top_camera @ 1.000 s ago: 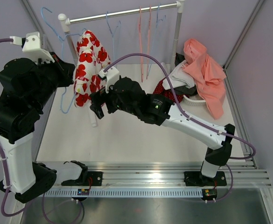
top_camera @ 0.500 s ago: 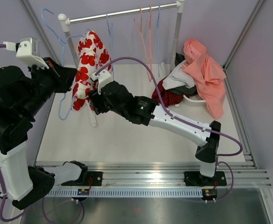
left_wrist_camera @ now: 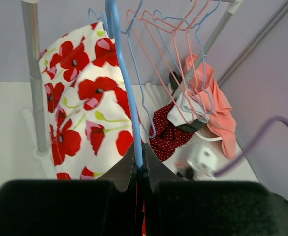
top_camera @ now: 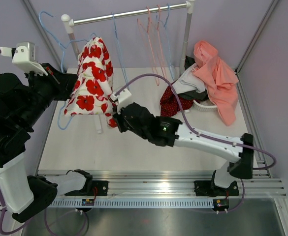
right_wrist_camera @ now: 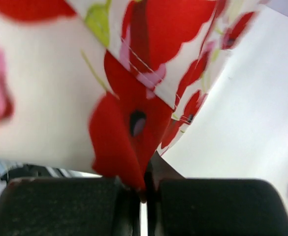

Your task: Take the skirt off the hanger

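Observation:
The skirt [top_camera: 92, 83] is white with red poppies and hangs from a blue wire hanger [left_wrist_camera: 126, 88] by the rack's left post. My left gripper [left_wrist_camera: 140, 164] is shut on the hanger's wire; in the top view it [top_camera: 67, 81] sits just left of the skirt. My right gripper [top_camera: 115, 115] is shut on the skirt's lower hem. In the right wrist view the red-flowered cloth [right_wrist_camera: 119, 123] runs down between the shut fingers of this gripper [right_wrist_camera: 144, 189]. The skirt is stretched out between the two grippers.
A metal clothes rail [top_camera: 129, 14] spans the back, with several empty pink and blue hangers [top_camera: 156, 44] on it. At the right lie a pink garment [top_camera: 215, 73], a red dotted one [top_camera: 173, 101] and a white basket [top_camera: 205, 105]. The rack's left post [left_wrist_camera: 34, 83] stands beside the skirt.
My right gripper went from open to shut on the skirt's hem and drew it toward the near side, spreading the cloth. The left arm shifted slightly toward the near side with the hanger.

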Action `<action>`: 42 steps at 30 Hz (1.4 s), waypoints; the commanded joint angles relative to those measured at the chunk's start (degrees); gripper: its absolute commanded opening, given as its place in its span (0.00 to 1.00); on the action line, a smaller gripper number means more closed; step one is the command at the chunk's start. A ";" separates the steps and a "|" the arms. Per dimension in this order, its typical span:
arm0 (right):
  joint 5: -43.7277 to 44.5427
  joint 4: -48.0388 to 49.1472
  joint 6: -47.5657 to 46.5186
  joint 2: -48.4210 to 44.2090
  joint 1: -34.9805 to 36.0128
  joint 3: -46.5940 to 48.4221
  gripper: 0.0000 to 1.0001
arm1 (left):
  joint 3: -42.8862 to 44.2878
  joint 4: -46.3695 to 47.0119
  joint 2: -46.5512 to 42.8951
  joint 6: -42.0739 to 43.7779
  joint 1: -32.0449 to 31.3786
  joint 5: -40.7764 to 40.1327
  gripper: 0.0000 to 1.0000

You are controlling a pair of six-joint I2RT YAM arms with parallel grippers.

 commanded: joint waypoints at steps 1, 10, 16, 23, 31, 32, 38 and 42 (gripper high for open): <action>6.09 3.53 2.78 -14.46 4.24 -9.00 0.00 | 4.41 4.10 0.21 3.94 -0.16 -6.04 0.00; 29.38 -8.91 13.69 -47.60 15.85 -35.66 0.00 | -1.54 4.27 0.65 6.41 -0.16 -12.74 0.00; 46.87 -15.47 14.15 -54.21 15.85 -33.12 0.00 | -3.66 3.66 0.39 7.55 -0.16 -16.17 0.00; 55.87 -2.31 -4.82 -55.61 10.87 -29.33 0.00 | -8.49 6.03 -0.14 7.82 -0.16 -13.98 0.00; 51.98 16.07 -46.91 -52.47 6.28 -23.56 0.00 | -14.38 10.16 0.03 7.12 -0.16 -13.01 0.00; 51.64 16.45 -50.35 -50.71 4.97 -22.06 0.00 | -15.17 10.60 0.21 6.94 -0.16 -13.01 0.00; 41.54 -1.64 -46.00 -36.91 -24.61 -6.32 0.00 | -18.43 12.01 -0.23 7.46 -0.16 -13.80 0.00; 27.51 -10.95 -33.02 -28.57 -45.29 2.28 0.00 | -18.34 11.39 0.38 8.78 -0.16 -15.02 0.00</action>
